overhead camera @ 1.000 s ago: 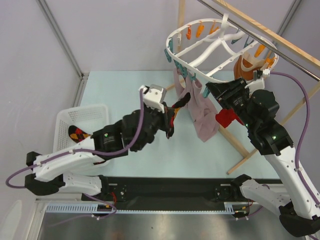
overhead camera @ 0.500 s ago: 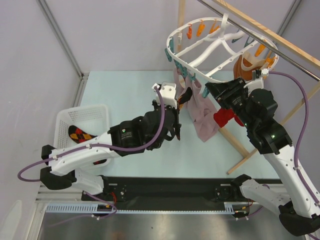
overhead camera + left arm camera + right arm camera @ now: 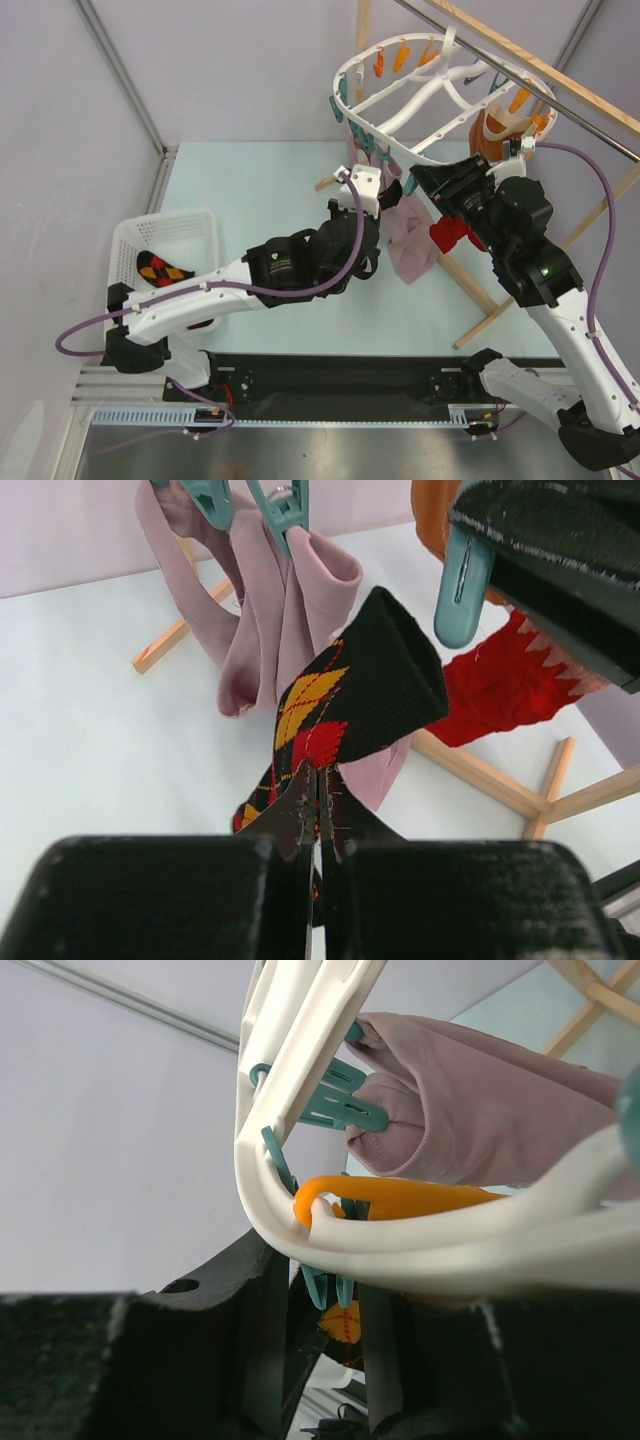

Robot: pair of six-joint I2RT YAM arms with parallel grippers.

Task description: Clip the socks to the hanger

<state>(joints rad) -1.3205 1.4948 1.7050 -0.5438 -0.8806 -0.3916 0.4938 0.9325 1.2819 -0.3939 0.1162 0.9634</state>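
Top external view: over the worktop (image 3: 240, 190) hangs the hanger (image 3: 408, 108); one sock (image 3: 160, 268) lies in the basket (image 3: 190, 225). Left end effector (image 3: 318, 780), pressed together, pinches the other sock (image 3: 370, 695) beside the pink cloth (image 3: 270, 620). Right end effector (image 3: 325, 1310) squeezes a teal clip (image 3: 458, 580) under the hanger's rim.

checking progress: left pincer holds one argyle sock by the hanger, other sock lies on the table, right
No: the other sock lies in the white basket, not on the table; the top external view shows it. The left pincer does hold one sock by the hanger.
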